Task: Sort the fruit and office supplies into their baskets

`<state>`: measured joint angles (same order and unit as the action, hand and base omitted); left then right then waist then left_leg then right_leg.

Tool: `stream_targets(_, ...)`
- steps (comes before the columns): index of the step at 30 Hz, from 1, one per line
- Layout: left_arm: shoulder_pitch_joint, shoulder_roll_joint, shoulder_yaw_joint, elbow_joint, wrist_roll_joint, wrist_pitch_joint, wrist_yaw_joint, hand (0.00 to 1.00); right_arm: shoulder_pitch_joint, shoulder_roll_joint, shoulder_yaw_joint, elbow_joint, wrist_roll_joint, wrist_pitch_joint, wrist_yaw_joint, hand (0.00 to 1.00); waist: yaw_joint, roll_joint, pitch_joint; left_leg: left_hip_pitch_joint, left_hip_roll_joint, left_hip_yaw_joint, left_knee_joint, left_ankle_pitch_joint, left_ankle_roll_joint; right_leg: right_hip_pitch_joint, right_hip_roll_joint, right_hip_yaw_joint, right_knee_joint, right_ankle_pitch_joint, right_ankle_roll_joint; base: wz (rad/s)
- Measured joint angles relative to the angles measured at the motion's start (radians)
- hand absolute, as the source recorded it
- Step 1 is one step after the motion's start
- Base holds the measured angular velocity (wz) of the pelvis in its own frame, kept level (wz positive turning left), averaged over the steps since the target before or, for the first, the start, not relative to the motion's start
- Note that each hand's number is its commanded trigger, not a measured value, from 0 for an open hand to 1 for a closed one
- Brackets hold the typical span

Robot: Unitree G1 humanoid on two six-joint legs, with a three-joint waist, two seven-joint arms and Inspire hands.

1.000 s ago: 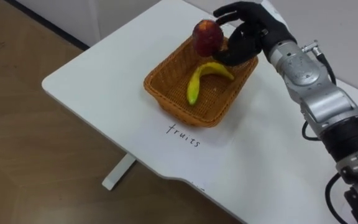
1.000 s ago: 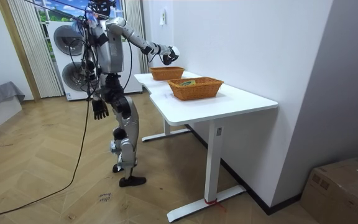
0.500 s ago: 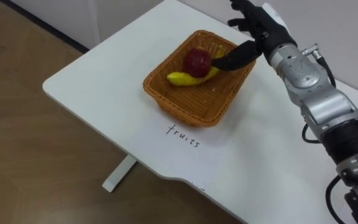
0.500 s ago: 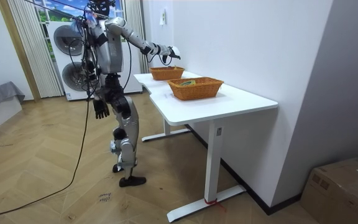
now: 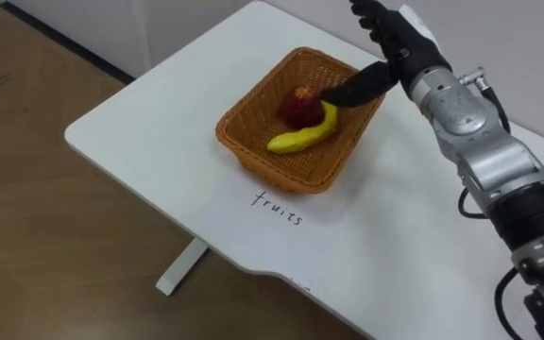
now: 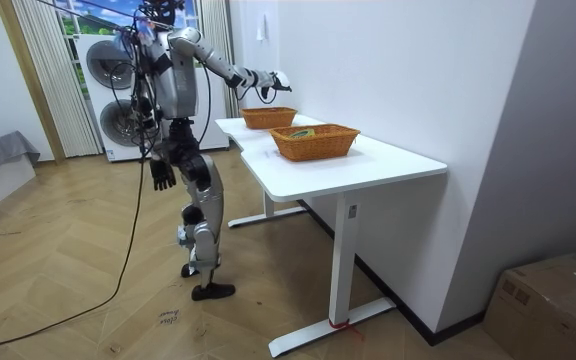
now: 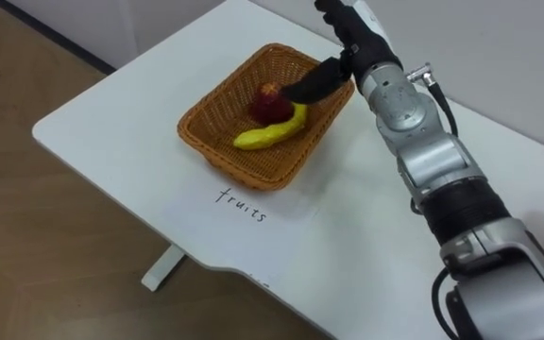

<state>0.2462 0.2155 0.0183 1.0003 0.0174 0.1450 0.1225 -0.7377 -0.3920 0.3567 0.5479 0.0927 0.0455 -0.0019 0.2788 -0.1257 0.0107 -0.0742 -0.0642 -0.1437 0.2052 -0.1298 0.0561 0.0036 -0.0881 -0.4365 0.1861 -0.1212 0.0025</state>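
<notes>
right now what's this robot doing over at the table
The humanoid stands at the white table with its right robot hand open and empty above the far rim of a brown wicker basket. A red apple and a curved yellow banana already lie inside that basket, touching each other. The left robot hand hangs at its side. A second wicker basket sits further along the table, holding items too small to make out.
</notes>
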Motion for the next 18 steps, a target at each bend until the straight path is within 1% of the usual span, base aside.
stream_targets(3, -0.005, 0.0, 0.0, 0.0, 0.0, 0.0, -0.009, 0.0, 0.005, -0.017, 0.0, -0.013, -0.001, 0.0, 0.0, 0.0, -0.003, 0.001, 0.0, 0.014, 0.0, 0.003, -0.003, 0.0, 0.0, 0.011, 0.0, 0.001, -0.001, 0.0, 0.0, -0.02)
stream_targets(8, -0.019, -0.002, 0.011, 0.001, 0.017, 0.0, -0.011, 0.0, 0.034, -0.028, -0.007, -0.018, -0.024, 0.0, 0.001, 0.0, -0.005, 0.0, -0.002, 0.045, 0.001, 0.006, -0.006, -0.002, 0.001, 0.037, -0.002, -0.002, 0.0, -0.001, 0.001, -0.02)
stream_targets(10, -0.021, -0.003, 0.013, 0.0, 0.016, 0.0, -0.01, 0.0, 0.048, -0.028, -0.023, -0.028, -0.024, 0.0, 0.006, 0.0, -0.013, 0.002, -0.0027, 0.053, 0.0, 0.004, -0.005, -0.004, 0.002, 0.048, -0.002, 0.002, -0.001, -0.001, 0.002, 0.0)
stream_targets(11, -0.019, -0.003, 0.016, -0.005, 0.015, 0.0, -0.007, 0.0, 0.055, -0.028, -0.03, -0.042, -0.021, 0.001, 0.007, 0.0, -0.025, 0.004, -0.0046, 0.055, 0.0, 0.004, -0.005, -0.006, 0.003, 0.051, -0.002, 0.002, -0.001, -0.001, 0.002, 0.0)
stream_targets(12, -0.017, -0.004, 0.016, -0.012, 0.016, 0.0, -0.002, 0.0, 0.055, -0.028, -0.034, -0.055, -0.017, 0.001, 0.007, 0.0, -0.031, 0.002, -0.0076, 0.056, 0.0, 0.005, -0.005, -0.006, 0.003, 0.051, -0.002, 0.004, -0.001, -0.001, 0.002, 0.0)
stream_targets(14, -0.017, -0.006, 0.016, -0.013, 0.016, 0.001, 0.004, 0.0, 0.055, -0.028, -0.049, -0.057, -0.013, 0.002, 0.007, 0.0, -0.04, 0.006, -0.0051, 0.066, 0.0, 0.007, -0.005, -0.007, 0.003, 0.06, -0.002, 0.009, -0.001, -0.001, 0.003, -0.02)
stream_targets(15, -0.014, -0.007, 0.016, -0.016, 0.017, 0.003, 0.005, 0.0, 0.055, -0.028, -0.055, -0.058, -0.011, 0.007, 0.007, 0.0, -0.046, 0.011, -0.0069, 0.073, 0.0, 0.007, -0.006, -0.008, 0.003, 0.066, 0.0, 0.014, -0.001, -0.001, 0.003, 0.0)
stream_targets(18, -0.015, -0.009, 0.018, -0.027, 0.018, 0.008, 0.006, 0.0, 0.055, -0.028, -0.089, -0.06, -0.01, 0.012, 0.004, 0.0, -0.053, 0.014, -0.0133, 0.078, 0.0, 0.013, -0.006, -0.009, 0.003, 0.069, 0.001, 0.028, -0.001, -0.002, 0.004, -0.05)
